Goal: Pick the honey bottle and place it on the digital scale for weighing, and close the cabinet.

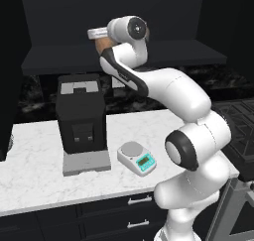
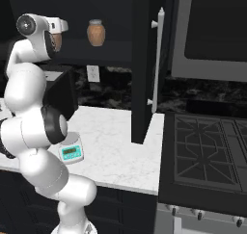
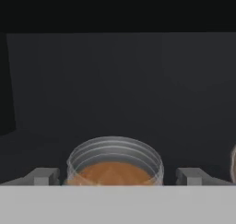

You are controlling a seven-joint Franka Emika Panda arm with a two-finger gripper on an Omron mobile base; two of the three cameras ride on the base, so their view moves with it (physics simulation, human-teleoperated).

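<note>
Gripper (image 3: 115,176) sitting open around honey bottle (image 3: 115,165) inside cabinet (image 2: 143,64).
Fingertips (image 3: 42,176) flanking the jar on both sides, not yet clamping; jar standing on cabinet shelf. Second jar (image 2: 96,32) standing nearby. Digital scale (image 1: 137,157) lying bare on counter (image 1: 34,155), beside coffee machine (image 1: 80,117); cabinet door hanging open.

Counter (image 1: 34,155): white marble look, faintly veined, smooth. Cabinet door (image 2: 142,64): matt black, with a brushed silver handle (image 2: 157,59). Honey bottle (image 3: 114,165): clear glassy wall, amber fill. Coffee machine (image 1: 80,117): matt black plastic.
</note>
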